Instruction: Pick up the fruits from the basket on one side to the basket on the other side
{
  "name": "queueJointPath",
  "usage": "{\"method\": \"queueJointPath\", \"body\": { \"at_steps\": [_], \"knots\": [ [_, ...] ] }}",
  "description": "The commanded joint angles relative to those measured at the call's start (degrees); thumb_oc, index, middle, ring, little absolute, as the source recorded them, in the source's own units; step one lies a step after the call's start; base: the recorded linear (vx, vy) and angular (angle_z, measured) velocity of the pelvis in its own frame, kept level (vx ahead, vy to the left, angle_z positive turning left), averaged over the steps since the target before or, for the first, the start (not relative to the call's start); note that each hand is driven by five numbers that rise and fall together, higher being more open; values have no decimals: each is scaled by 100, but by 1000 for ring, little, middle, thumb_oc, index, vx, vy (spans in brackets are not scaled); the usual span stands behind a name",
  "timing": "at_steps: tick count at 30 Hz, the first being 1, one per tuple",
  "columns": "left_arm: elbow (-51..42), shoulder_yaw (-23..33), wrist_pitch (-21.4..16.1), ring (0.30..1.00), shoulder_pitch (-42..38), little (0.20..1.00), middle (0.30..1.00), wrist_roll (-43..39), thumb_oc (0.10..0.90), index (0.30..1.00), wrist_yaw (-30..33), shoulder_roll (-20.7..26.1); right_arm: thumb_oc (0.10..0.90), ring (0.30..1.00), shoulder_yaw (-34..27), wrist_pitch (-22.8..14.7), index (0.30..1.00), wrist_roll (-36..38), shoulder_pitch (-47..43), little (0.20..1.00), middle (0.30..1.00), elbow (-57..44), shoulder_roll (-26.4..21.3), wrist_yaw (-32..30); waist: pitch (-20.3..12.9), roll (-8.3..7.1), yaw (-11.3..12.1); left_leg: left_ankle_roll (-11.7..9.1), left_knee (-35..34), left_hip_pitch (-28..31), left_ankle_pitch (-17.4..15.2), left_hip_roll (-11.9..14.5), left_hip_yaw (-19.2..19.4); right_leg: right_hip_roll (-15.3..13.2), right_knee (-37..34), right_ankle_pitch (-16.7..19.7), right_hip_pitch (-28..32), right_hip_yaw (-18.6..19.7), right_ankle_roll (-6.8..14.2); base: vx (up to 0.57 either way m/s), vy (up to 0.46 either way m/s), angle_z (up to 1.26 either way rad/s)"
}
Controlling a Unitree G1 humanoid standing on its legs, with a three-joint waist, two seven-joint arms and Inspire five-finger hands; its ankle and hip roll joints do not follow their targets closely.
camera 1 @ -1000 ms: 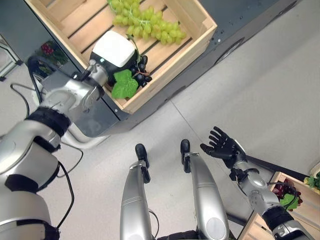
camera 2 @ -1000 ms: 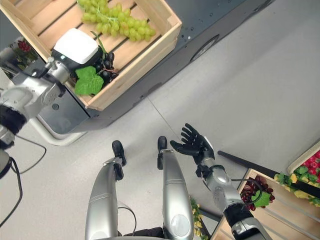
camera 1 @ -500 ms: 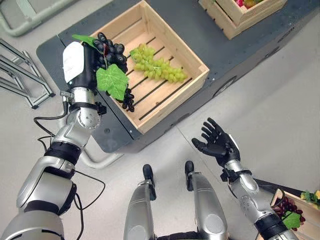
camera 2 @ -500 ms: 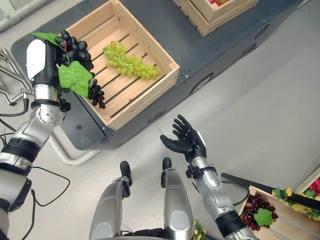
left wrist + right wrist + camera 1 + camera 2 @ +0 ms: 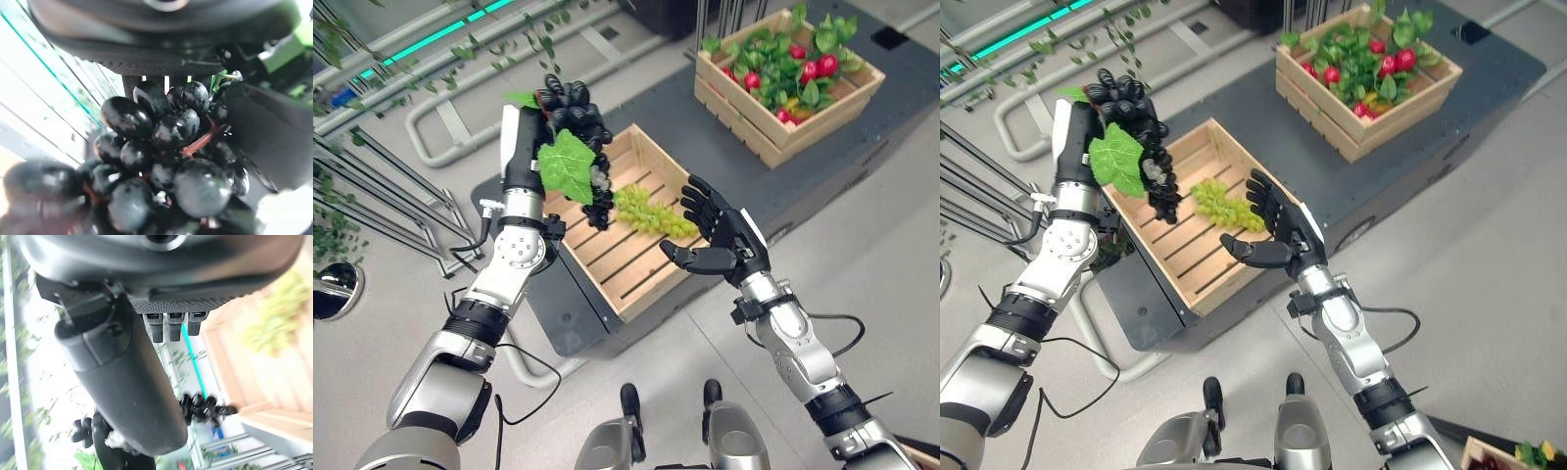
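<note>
1. Raised since half a second ago, the left robot hand point(image 5: 521, 147) now holds the black grapes point(image 5: 576, 117) high, level with the crate's point(image 5: 641, 279) far corner
2. Its fingers are curled round the bunch, a green leaf point(image 5: 567, 166) hanging just below
3. Right robot hand point(image 5: 720, 240) has come up, fingers spread, empty, beside the green grapes point(image 5: 651, 211) lying in the crate
4. Second crate point(image 5: 783, 117) of fruit stands well beyond it

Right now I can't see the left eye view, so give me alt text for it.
The left hand holds a bunch of dark grapes with a green leaf raised above a slatted wooden crate containing green grapes. The right hand is open beside them, over the crate.
</note>
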Motion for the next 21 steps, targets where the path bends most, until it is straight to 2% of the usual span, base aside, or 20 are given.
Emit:
{"method": "queueJointPath", "body": {
  "at_steps": [1, 2, 5, 8, 15, 21],
  "knots": [
    [-72, 152, -455, 300, -196, 300, 300, -598, 400, 300, -502, 20, 800, 900, 214, 91, 900, 383, -474, 900, 900, 81, 115, 255, -1236, -143, 153, 109, 100, 295, -635, -272, -189, -163, -706, 280, 544, -141, -267, -65, -146, 24],
    [-103, 47, -398, 300, -252, 300, 300, -606, 400, 300, -715, 2, 800, 900, 241, 311, 900, 596, -650, 900, 900, 157, 112, 329, -1308, -163, 203, 87, -88, 367, -560, -255, -220, -146, -902, 373, 639, -193, -246, -79, -132, 24],
    [-76, -159, -291, 300, -434, 300, 300, -829, 400, 300, -1202, 68, 800, 900, 352, 620, 900, 882, -1072, 900, 900, 345, 167, 333, -1430, -197, 305, 51, -423, 500, -403, -231, -248, -128, -1274, 571, 812, -344, -198, -79, -122, 12],
    [-37, -336, -267, 300, -658, 300, 300, -999, 400, 300, -1538, 89, 800, 900, 474, 841, 900, 1236, -1431, 900, 900, 489, 273, 304, -1506, -215, 386, 23, -478, 407, -364, -225, -368, -100, -1296, 567, 799, -432, -194, -118, -94, 11],
    [-164, -722, -297, 300, -894, 300, 300, -1123, 400, 300, -2301, -49, 800, 900, 661, 1096, 900, 1812, -2004, 900, 900, 985, 534, 314, -1626, -297, 491, 5, -478, 437, -346, -140, -379, -52, -1296, 472, 881, -488, -280, -62, -44, 9],
    [-361, -969, -235, 300, -956, 300, 300, -1078, 400, 300, -2563, -74, 800, 900, 753, 1171, 900, 2222, -2178, 900, 900, 1165, 723, 268, -1703, -322, 553, -3, -478, 501, -370, -94, -351, -46, -1296, 429, 933, -462, -290, -6, -12, 3]
  ]
}}
